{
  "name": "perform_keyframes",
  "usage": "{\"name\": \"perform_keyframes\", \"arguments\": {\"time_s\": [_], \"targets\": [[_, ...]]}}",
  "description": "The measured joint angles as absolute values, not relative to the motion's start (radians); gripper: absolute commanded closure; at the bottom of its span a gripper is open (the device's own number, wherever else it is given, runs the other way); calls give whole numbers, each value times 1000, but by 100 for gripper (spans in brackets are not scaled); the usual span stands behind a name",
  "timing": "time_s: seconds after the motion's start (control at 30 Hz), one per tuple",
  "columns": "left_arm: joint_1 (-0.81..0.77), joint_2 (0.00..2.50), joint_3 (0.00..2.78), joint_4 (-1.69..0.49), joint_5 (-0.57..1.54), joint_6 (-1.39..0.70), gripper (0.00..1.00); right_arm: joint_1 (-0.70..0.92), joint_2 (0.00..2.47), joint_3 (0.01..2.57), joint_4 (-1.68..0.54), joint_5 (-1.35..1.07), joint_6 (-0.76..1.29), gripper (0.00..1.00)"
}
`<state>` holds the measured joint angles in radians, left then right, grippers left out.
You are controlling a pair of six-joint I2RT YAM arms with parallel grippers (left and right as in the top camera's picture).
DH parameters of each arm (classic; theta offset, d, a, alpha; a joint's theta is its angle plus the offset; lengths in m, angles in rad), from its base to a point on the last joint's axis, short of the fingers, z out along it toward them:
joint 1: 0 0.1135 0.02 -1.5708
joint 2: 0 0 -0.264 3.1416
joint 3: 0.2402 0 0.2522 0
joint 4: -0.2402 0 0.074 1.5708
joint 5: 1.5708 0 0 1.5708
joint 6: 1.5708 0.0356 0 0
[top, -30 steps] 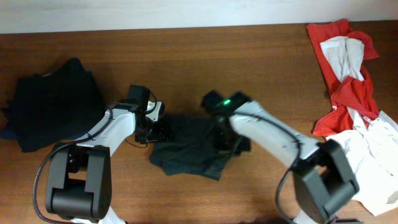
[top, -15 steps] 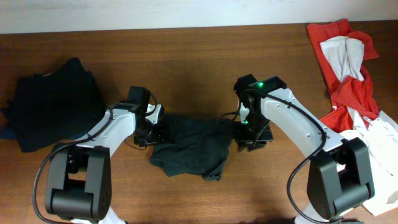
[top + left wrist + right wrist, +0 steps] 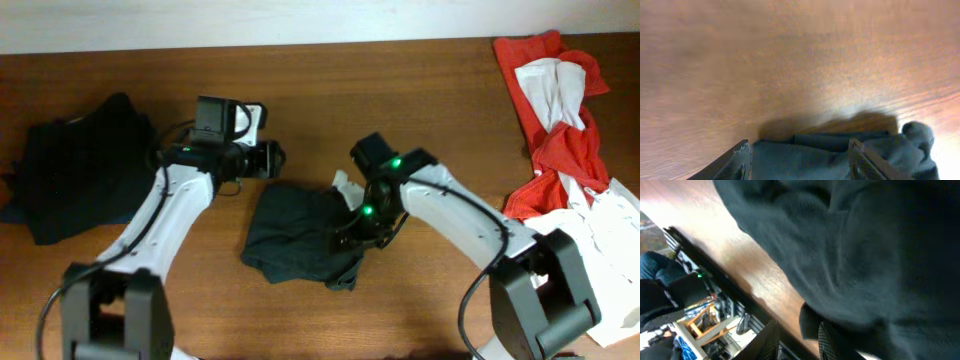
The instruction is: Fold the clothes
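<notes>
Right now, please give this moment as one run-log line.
left gripper: open, empty | right gripper: at right edge of garment, grip unclear | garment: dark green, crumpled, unfolded

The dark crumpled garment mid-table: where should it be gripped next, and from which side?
Probably take the dark garment at its far left corner, from the left, with the open left gripper near it. That edge lies fairly straight and exposed on the table, while the near right side is bunched by the right gripper.
</notes>
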<state>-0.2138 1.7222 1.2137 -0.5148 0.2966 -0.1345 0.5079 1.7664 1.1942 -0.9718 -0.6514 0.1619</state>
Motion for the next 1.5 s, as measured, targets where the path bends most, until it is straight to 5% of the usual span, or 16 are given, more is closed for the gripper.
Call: {"name": "perform_keyframes", "arguments": {"time_s": [0.13,0.27,0.37,0.5,0.63,0.73,0.83,0.93,1.07,1.5], "targets": [[-255,1850,1213,-532,295,-134,38,538,1766,1102,-904,-648,188,74],[-269,1937,1226,-648,286,-125,39,538,1766,1054,-903,-520,230,64],[-267,1942,1248,-809,232,-122,60,530,1766,1032,-897,-405,237,62],[-258,1957,1248,-1026,178,-141,59,488,1766,1028,-852,-257,239,61],[-254,1975,1238,-1127,209,-159,59,406,1766,1030,-764,-167,237,42],[-251,1977,1224,-1151,254,-162,59,327,1766,1068,-813,-138,238,38],[-245,1971,1222,-1154,273,-162,52,279,1766,1185,-981,-133,237,38],[-218,1927,1240,-1152,267,-159,26,246,1761,1308,-1098,-131,237,38],[-146,1825,1344,-1057,274,-130,17,215,1734,1370,-1158,-131,236,38],[-212,2032,1383,-953,678,241,16,212,1727,1371,-1230,-131,236,37]]}}
